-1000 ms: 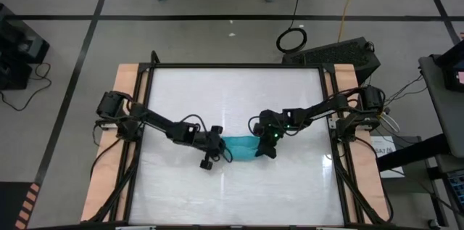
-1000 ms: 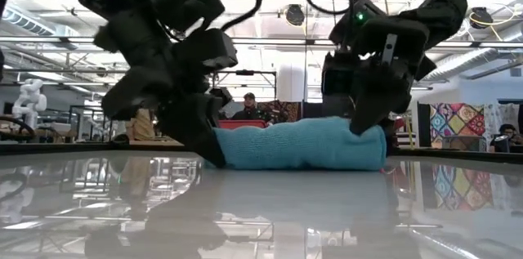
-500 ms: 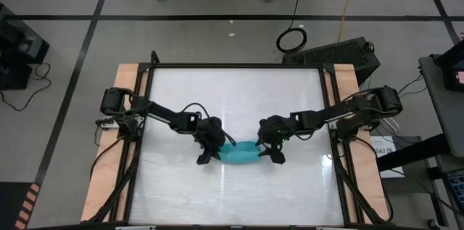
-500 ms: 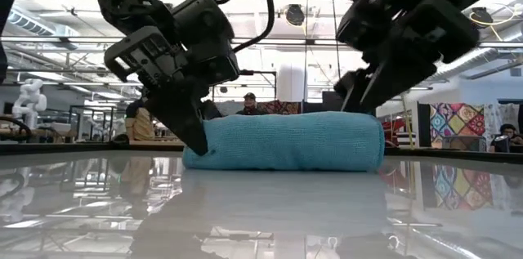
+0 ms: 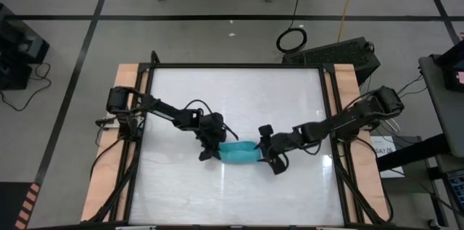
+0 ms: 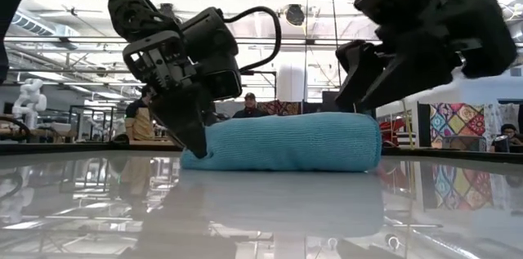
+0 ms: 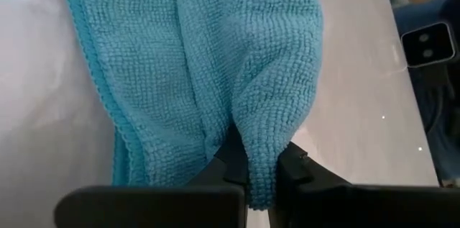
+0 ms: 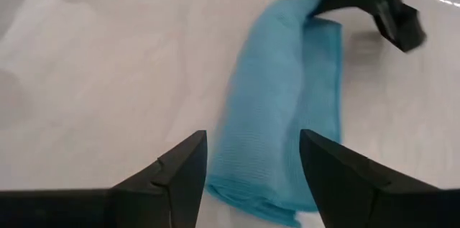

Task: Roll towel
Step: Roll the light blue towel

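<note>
While we're looking down on it, the table (image 5: 181, 92) has the towel (image 5: 239, 153) lying rolled up near the middle, a bit toward the front edge. Left gripper (image 5: 208, 149) is at the roll's left end w/ its fingers (image 7: 291, 167) pinching a fold of cloth. Right gripper (image 5: 271, 156) sits just off the right end, fingers (image 8: 183, 163) spread, nothing between them, not touching the towel afaict.

Two matte black jointed arms with looping black cables and white lettering near the top.
</note>
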Robot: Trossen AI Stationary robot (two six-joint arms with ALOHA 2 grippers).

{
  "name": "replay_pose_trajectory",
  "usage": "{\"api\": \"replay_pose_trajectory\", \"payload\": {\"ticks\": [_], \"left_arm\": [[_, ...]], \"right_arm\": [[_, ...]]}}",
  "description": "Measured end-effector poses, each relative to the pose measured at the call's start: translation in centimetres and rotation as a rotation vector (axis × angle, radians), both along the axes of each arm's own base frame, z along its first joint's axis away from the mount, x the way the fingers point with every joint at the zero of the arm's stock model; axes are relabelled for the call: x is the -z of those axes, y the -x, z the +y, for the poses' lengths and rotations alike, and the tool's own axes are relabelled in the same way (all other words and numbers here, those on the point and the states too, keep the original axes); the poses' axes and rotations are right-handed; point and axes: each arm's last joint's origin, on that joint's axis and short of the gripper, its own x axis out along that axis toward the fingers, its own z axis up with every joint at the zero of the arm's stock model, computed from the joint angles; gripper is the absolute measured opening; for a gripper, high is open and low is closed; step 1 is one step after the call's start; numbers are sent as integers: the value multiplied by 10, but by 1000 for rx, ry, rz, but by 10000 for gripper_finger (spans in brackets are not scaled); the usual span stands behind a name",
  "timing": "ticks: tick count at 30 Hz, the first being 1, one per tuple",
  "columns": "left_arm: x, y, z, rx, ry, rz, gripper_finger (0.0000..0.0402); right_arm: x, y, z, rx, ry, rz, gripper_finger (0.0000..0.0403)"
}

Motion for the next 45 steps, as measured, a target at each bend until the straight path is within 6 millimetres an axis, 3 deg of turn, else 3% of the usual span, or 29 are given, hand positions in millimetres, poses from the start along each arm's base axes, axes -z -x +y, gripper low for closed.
{"api": "replay_pose_trajectory", "payload": {"ticks": [5, 10, 21, 24, 30, 33, 36, 41, 45], "left_arm": [[2, 0, 0, -14, 10, 17, 18], [0, -2, 2, -27, 49, 35, 18], [-1, -1, 12, -60, 157, 87, 21], [-1, -1, 12, -68, 142, 88, 58], [-2, -2, 13, -87, 86, 74, 194], [-13, -4, 13, -78, 71, 46, 238], [-28, -4, 11, -96, -52, 22, 247], [-60, -2, -1, -73, -337, -51, 250], [-75, 3, -19, -37, -484, -114, 251]], "right_arm": [[2, 4, 12, -24, 31, 2, 212], [16, 4, 18, -11, 90, 46, 205], [48, -2, 17, 135, 135, 125, 147], [51, -4, 15, 178, 99, 129, 129], [52, -7, 7, 239, -21, 160, 71], [52, -9, 2, 252, -113, 187, 32], [51, -11, -4, 258, -218, 217, 8], [51, -15, -17, 291, -387, 267, 16], [50, -16, -26, 307, -502, 312, 15]]}}
